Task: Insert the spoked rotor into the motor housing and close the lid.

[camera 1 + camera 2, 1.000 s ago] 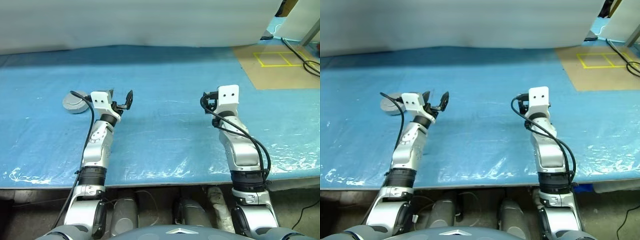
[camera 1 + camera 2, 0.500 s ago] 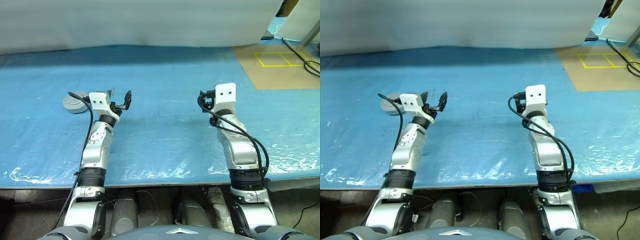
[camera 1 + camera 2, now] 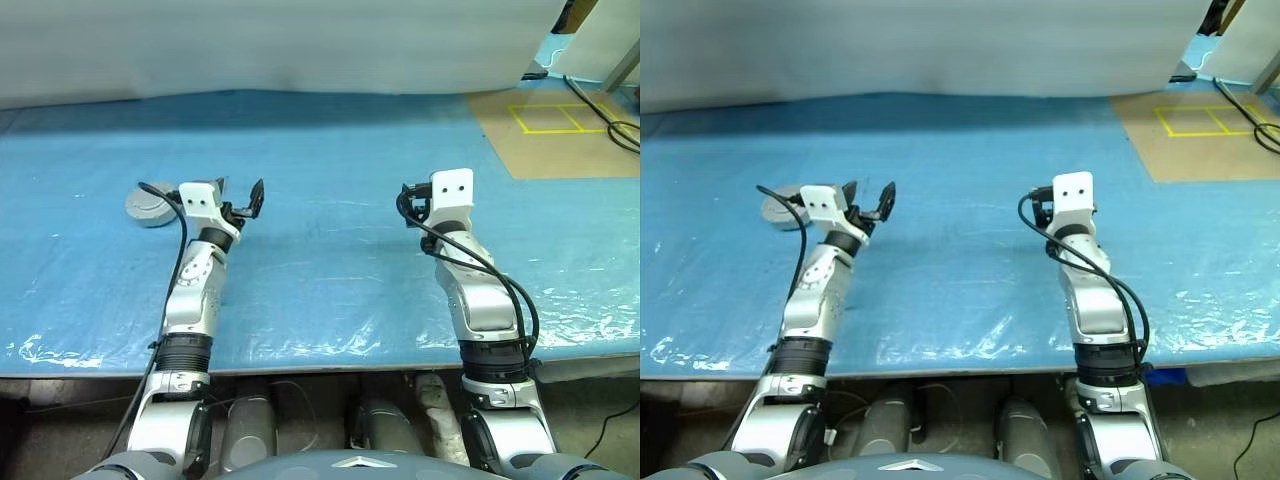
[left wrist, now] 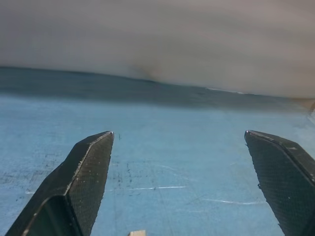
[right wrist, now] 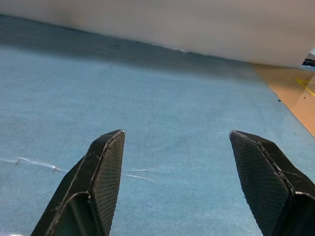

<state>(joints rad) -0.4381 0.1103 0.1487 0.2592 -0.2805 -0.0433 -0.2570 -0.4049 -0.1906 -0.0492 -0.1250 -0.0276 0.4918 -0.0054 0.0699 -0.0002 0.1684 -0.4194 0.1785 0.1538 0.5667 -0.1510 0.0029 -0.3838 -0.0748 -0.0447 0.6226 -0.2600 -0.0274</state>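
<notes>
A round pale grey metal disc, the lid [image 3: 146, 208], lies flat on the blue sheet at the left. It is just left of and behind my left wrist, which covers part of it. My left gripper [image 3: 241, 192] hovers to the right of the lid, open wide and pointing forward, with nothing between its fingers [image 4: 93, 162]. My right gripper [image 5: 176, 132] is held over the middle right of the sheet, open and empty, behind its white wrist block [image 3: 451, 188]. The spoked rotor and the motor housing are hidden or out of view.
A blue plastic sheet [image 3: 330, 250] covers the table, ending at the front edge [image 3: 330, 360]. A white foam sheet [image 3: 280, 45] stands along the back. At the back right is a brown board with yellow tape lines [image 3: 560, 125] and black cables [image 3: 622, 132].
</notes>
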